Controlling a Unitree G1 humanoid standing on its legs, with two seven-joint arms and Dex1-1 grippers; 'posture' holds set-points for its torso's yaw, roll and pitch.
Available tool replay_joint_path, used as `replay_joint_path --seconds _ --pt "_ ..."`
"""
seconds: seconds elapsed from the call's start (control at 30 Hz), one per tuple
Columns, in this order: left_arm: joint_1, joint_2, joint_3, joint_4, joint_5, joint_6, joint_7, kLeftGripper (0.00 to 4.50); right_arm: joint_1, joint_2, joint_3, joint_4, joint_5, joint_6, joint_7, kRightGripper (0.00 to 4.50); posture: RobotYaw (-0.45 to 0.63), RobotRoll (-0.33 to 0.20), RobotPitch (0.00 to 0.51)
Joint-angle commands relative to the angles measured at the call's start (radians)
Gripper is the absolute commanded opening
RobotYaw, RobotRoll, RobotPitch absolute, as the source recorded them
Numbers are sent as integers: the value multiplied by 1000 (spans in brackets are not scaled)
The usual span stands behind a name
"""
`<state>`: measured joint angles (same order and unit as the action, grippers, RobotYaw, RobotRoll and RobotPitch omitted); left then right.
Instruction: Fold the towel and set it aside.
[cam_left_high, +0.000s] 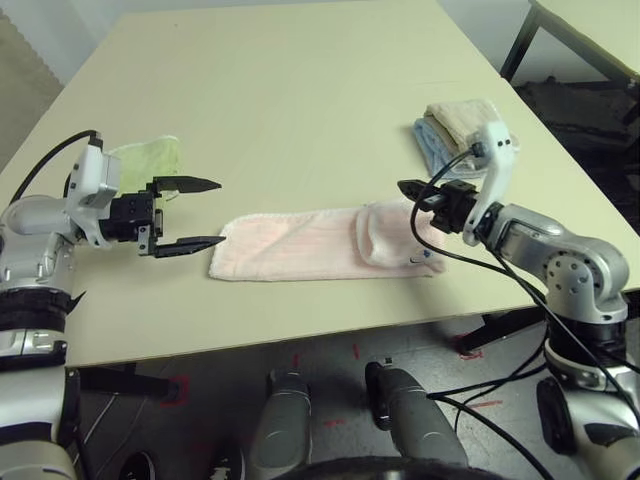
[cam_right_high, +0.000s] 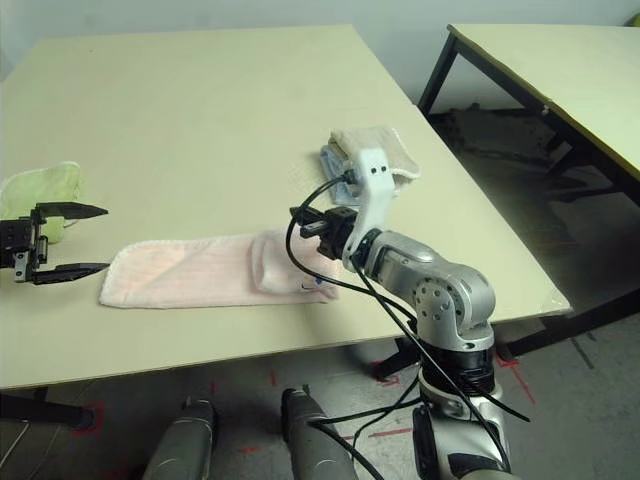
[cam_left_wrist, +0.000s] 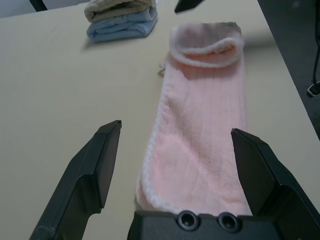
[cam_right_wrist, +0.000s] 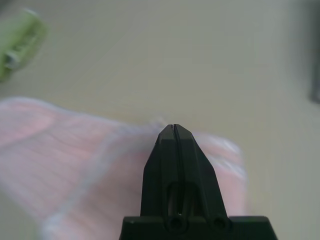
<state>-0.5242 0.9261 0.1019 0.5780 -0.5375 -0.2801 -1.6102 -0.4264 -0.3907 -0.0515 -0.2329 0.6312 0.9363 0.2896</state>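
Observation:
The pale pink towel (cam_left_high: 300, 245) lies near the table's front edge as a long narrow strip, its right end turned back over itself in a small flap (cam_left_high: 385, 232). My left gripper (cam_left_high: 190, 213) is open just off the strip's left end, fingers pointing along it. In the left wrist view the towel (cam_left_wrist: 205, 130) stretches away between the open fingers (cam_left_wrist: 100, 160). My right gripper (cam_left_high: 405, 188) is shut with nothing in it, hovering over the flapped right end. In the right wrist view its closed tips (cam_right_wrist: 172, 128) sit above the pink cloth (cam_right_wrist: 75, 160).
A small light-green cloth (cam_left_high: 150, 160) lies behind my left gripper. Beige and blue folded cloths (cam_left_high: 455, 125) are stacked near the table's right edge, behind my right wrist. A second table (cam_right_high: 560, 70) stands to the right. The far half of the tabletop (cam_left_high: 300, 90) is bare.

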Motion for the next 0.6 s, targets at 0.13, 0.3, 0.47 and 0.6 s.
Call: replay_joint_path --seconds 0.13,0.3,0.47,0.6 --pt "0 6 -2 5 13 -5 -4 4500 36 0 56 68 -78 -8 31 23 28 0 161" --pt "3 10 -1 0 11 0 -4 4500 44 -1 35 53 -85 -9 45 23 26 0 164" --pt "10 4 -4 -8 9 4 -4 4500 6 10 -36 -13 -22 -34 94 23 23 0 165" --pt "2 2 -8 -6 11 6 -4 4500 32 -15 -93 -95 48 -30 154 23 23 0 165"
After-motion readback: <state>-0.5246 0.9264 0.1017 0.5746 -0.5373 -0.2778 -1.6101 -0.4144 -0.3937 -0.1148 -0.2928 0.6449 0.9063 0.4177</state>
